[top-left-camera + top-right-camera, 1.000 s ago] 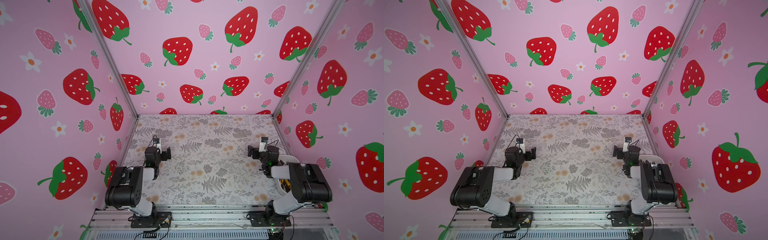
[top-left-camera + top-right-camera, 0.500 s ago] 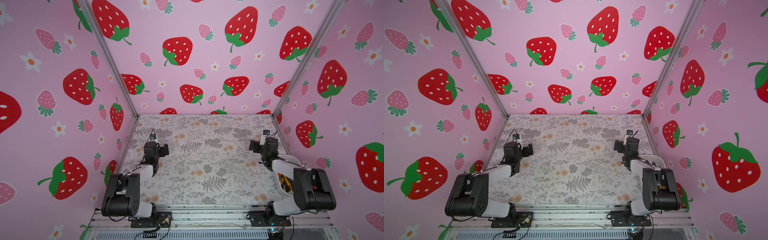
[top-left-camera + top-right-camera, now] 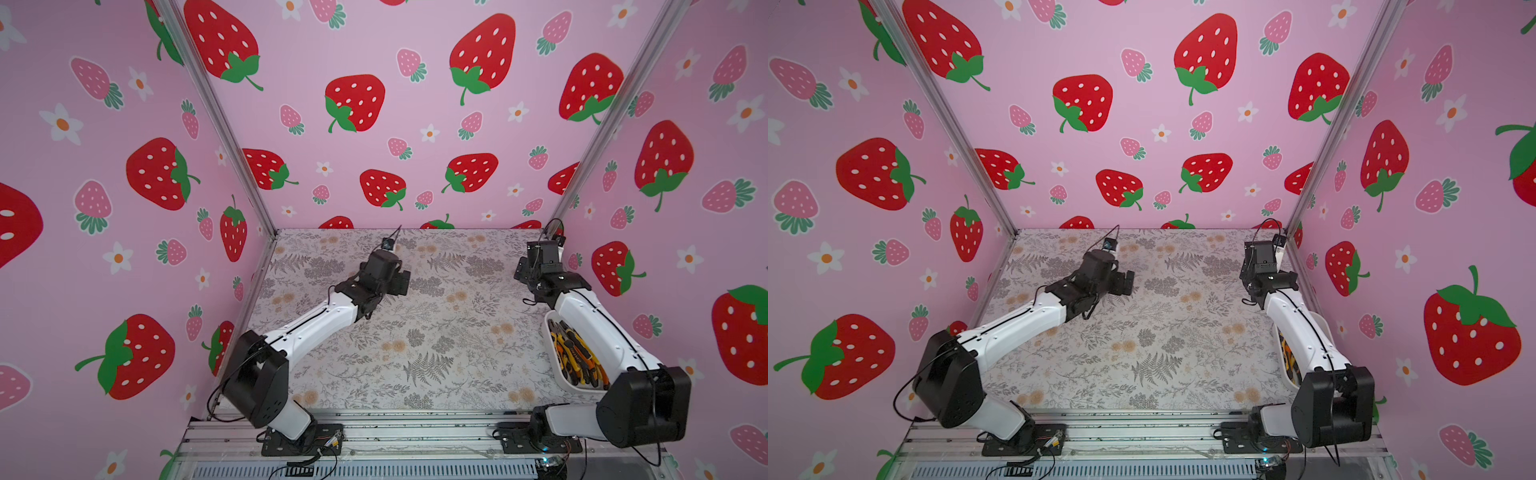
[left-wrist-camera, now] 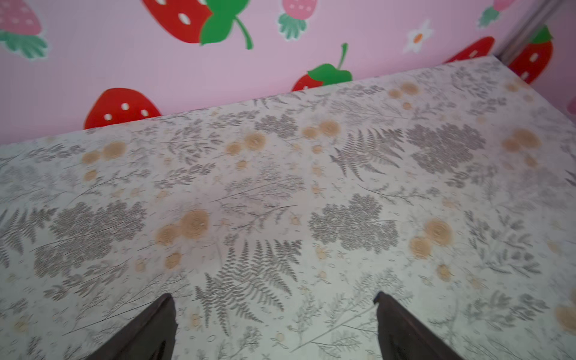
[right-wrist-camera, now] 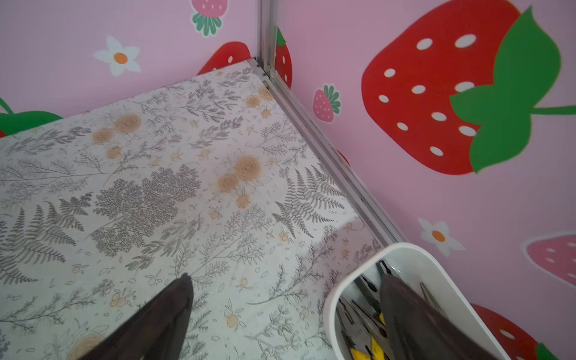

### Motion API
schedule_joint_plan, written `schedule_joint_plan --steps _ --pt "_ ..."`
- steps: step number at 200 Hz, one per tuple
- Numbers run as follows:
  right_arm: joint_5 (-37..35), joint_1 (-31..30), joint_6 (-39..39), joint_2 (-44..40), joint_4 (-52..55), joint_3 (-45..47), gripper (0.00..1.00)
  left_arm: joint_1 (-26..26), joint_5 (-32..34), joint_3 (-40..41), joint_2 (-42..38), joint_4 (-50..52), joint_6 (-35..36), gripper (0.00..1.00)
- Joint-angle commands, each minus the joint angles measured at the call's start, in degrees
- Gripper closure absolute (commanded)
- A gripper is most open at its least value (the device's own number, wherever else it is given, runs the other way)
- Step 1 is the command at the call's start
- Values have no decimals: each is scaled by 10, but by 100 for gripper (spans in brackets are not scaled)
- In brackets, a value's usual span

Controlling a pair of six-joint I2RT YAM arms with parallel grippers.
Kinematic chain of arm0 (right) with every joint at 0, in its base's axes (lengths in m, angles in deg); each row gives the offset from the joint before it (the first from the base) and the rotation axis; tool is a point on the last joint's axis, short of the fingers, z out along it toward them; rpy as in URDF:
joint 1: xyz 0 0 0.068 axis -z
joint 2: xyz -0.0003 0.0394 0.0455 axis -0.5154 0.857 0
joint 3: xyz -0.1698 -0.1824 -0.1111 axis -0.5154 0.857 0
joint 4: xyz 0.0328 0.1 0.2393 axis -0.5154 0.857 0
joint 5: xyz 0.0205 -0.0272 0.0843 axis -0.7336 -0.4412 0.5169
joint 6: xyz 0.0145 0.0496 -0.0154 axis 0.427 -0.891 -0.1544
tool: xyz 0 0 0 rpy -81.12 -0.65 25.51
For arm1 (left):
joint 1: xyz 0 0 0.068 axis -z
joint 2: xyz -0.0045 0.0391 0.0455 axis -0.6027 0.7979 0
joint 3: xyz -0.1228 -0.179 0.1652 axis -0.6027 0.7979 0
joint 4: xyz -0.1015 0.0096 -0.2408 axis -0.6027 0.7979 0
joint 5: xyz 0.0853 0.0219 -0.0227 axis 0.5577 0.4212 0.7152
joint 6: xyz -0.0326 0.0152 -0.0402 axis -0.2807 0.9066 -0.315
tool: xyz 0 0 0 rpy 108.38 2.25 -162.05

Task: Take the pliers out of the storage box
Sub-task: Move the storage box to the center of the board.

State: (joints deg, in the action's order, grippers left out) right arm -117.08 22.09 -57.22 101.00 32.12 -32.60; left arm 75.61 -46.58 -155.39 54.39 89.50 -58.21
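Shows pliers [image 3: 575, 353] piled in a white box [image 5: 402, 248] at the tabletop's [image 3: 415, 332] right edge, beneath the right arm [image 3: 590, 324], with left gripper [image 4: 274, 299] and right gripper [image 5: 285, 277] jaws wide apart, empty.

Fern-and-flower patterned tabletop [image 3: 415, 332], pink strawberry-print walls [image 3: 374, 41], silver corner posts [image 3: 215, 112], metal rail [image 3: 415, 432] along the near edge

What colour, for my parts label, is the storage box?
White storage box; right wrist view.

Pink walls [image 3: 374, 174] printed with red strawberries and white flowers surround a grey-fern, tan-blossom tabletop [image 3: 415, 332]; at four o'clock, a white storage box [image 5: 405, 247] holds yellow, orange and black pliers [image 3: 577, 357].
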Motion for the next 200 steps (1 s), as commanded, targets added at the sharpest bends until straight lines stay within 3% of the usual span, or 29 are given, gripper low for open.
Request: schedule_joint_plan --steps 1,48,90,169,200 --pt "29 7 -40 -60 105 -11 0 40 -9 -92 60 125 -17 0" --pt "58 27 -95 -101 178 48 8 52 -52 -138 98 125 -103 1" --pt "147 98 -131 -69 168 106 11 52 -70 -130 88 140 -110 0" --pt "164 117 -128 -17 141 131 13 52 -61 -83 51 145 -97 0" --pt "169 123 -121 -4 111 142 21 52 -68 -73 49 143 -113 0"
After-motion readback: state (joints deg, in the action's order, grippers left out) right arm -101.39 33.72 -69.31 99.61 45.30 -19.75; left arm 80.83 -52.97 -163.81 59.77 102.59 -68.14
